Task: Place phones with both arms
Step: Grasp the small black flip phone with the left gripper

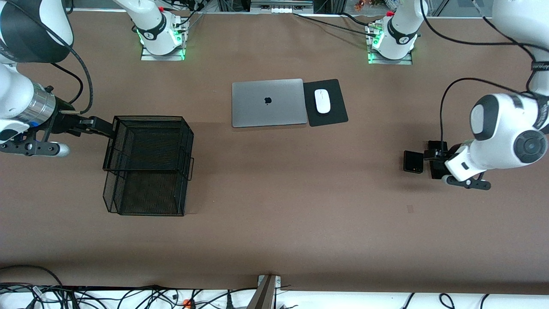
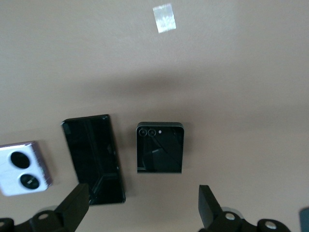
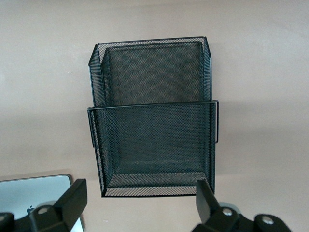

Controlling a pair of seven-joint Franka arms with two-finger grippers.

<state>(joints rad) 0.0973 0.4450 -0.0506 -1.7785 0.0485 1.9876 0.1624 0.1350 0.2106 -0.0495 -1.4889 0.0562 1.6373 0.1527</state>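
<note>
Three phones lie in a row near the left arm's end of the table. In the left wrist view they are a squarish black folded phone [image 2: 160, 147], a longer black slab [image 2: 93, 158] and a lilac phone [image 2: 23, 166] with two round black lenses. My left gripper [image 2: 144, 205] hangs open over the table just by the black phones and holds nothing. From the front, the folded phone [image 1: 413, 162] and part of the slab [image 1: 437, 172] show beside the left gripper [image 1: 434, 153]; the lilac phone is hidden by the arm. My right gripper [image 1: 96, 125] is open and empty at the mesh basket's edge.
A black wire mesh basket [image 1: 148, 118] stands toward the right arm's end and is in the middle of the right wrist view, basket [image 3: 152, 104]. A shut silver laptop [image 1: 268, 103] and a white mouse [image 1: 322, 101] on a black pad [image 1: 332, 118] lie mid-table near the bases.
</note>
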